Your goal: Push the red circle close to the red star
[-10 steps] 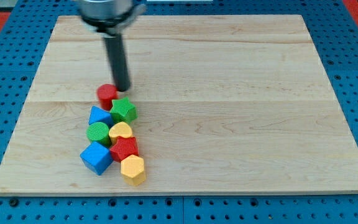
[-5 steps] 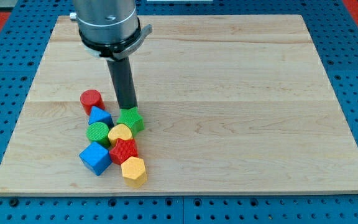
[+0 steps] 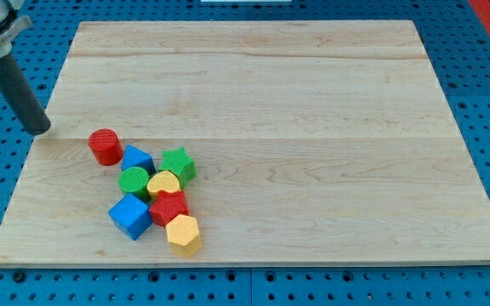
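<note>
Tip: my tip (image 3: pixel 39 130) rests at the left edge of the surface (image 3: pixel 313 102), left of and a little farther back than the red circle, apart from it.
Gripper: none here, only the bare rod, holding nothing.
Red circle: the red circle (image 3: pixel 105 146) stands at the far left of the cluster, just beside a blue block (image 3: pixel 137 159).
Red star: the red star (image 3: pixel 170 206) sits near the front of the cluster, with the blue block, a green circle (image 3: pixel 133 182) and a yellow heart (image 3: pixel 164 182) between it and the red circle.
Others: green star (image 3: pixel 177 163) on the right; blue cube (image 3: pixel 130 217) and yellow hexagon (image 3: pixel 182 233) nearest.
</note>
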`<state>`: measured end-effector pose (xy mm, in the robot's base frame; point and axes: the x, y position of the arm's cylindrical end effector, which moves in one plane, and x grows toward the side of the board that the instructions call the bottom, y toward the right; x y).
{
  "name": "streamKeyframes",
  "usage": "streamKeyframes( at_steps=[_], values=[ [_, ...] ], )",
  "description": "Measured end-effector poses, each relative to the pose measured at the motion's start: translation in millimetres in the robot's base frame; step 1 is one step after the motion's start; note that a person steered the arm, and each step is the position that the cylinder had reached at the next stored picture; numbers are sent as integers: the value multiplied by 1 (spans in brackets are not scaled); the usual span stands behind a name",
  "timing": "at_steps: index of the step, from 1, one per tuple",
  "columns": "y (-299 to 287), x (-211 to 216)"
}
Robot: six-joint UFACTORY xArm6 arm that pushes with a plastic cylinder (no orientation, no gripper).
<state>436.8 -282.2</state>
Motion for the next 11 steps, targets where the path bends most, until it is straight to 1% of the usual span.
streamKeyframes(
  at_steps=[1, 2, 3, 5, 8, 10, 11],
  values=[
    [24, 26],
    [41, 21],
    [79, 20],
    [113, 15],
    [213, 9],
    [259, 15],
    [272, 1]
  ],
)
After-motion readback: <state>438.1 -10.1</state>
